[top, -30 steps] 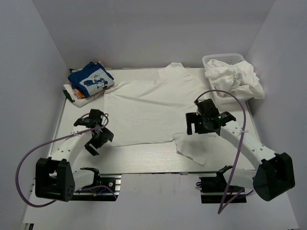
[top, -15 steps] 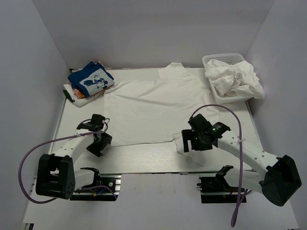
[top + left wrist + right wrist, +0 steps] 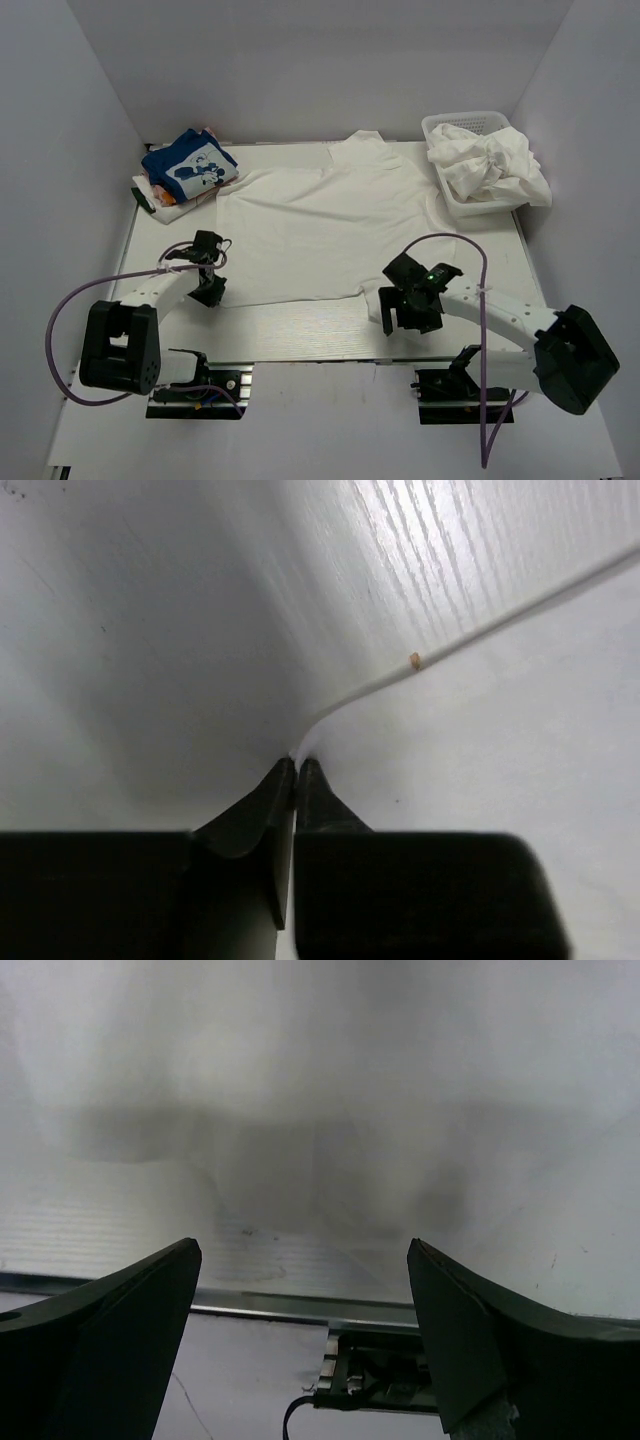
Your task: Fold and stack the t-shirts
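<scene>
A white t-shirt [image 3: 320, 225] lies spread flat on the table, neck towards the right. My left gripper [image 3: 210, 291] is at its near left hem corner. In the left wrist view that gripper [image 3: 297, 763] is shut, with the thin white hem corner [image 3: 305, 742] pinched between its tips. My right gripper [image 3: 403, 314] hangs open over the shirt's near right flap. In the right wrist view the fingers [image 3: 150, 1310] stand wide apart, white cloth [image 3: 320, 1060] ahead, nothing between them. A folded blue t-shirt [image 3: 190, 163] with a white graphic tops a small pile at the back left.
A white mesh basket [image 3: 447, 128] at the back right holds crumpled white t-shirts [image 3: 492, 165] that spill over its rim. The table's near edge rail [image 3: 290, 1305] and the arm mounts lie just beyond the right gripper. White walls close in the left, right and back.
The left gripper has gone from wide open to shut on the shirt's near left hem corner. The right arm has swung back towards the near edge, over the shirt's near right flap, still open.
</scene>
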Robot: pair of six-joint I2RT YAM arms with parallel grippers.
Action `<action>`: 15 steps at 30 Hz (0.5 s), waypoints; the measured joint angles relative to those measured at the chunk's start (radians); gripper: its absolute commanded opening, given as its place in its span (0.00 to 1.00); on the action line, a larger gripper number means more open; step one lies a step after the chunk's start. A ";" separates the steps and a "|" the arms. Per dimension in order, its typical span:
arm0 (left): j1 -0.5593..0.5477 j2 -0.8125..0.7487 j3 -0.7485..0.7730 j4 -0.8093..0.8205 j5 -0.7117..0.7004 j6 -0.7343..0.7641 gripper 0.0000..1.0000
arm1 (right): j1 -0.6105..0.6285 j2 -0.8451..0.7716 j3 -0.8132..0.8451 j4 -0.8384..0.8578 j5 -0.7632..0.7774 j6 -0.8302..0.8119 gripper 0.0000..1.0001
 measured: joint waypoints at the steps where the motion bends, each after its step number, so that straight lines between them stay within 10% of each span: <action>1: 0.000 0.003 0.002 0.003 -0.002 -0.001 0.01 | 0.002 0.027 -0.001 0.009 0.006 0.002 0.89; 4: 0.000 0.006 0.005 0.003 -0.003 0.000 0.00 | 0.004 0.090 -0.004 0.053 0.036 0.009 0.70; 7: 0.000 0.003 0.005 -0.002 -0.003 -0.002 0.00 | 0.004 0.121 -0.008 0.071 0.052 0.026 0.07; 8: 0.000 0.000 0.005 -0.009 -0.003 -0.002 0.00 | 0.004 0.117 -0.009 0.070 0.059 0.034 0.00; 15: 0.000 -0.096 -0.011 -0.095 0.004 -0.002 0.00 | 0.013 0.028 -0.038 0.013 -0.006 0.103 0.00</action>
